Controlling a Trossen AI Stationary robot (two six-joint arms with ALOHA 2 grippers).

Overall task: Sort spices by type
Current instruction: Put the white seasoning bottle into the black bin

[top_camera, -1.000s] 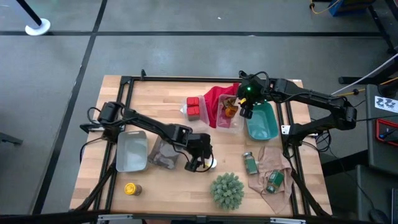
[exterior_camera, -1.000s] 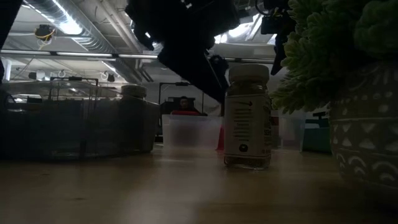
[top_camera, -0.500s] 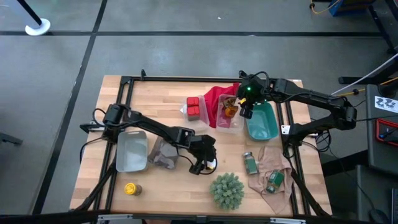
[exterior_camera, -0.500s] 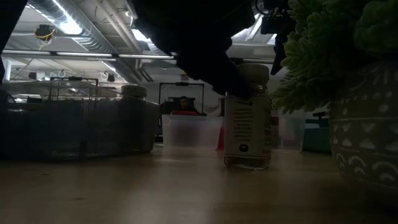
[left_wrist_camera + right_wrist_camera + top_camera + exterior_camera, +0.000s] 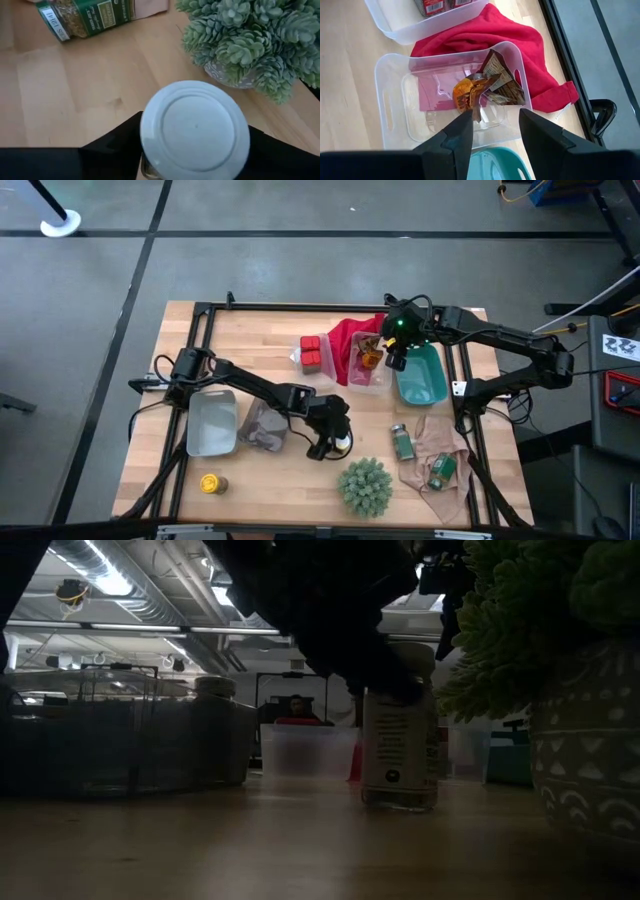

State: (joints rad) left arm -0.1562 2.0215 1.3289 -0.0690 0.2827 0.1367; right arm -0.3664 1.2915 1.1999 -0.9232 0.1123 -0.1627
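The white-lidded jar stands upright on the table near the front, just beside the potted plant. The left gripper straddles it — one finger at each side of the lid, closing round it, though firm contact I cannot tell. Only the low view shows the jar's pale printed label and brownish contents; from above only its lid peeks out. The right gripper hovers spread and empty over a clear bin holding an orange packet, beside a red cloth.
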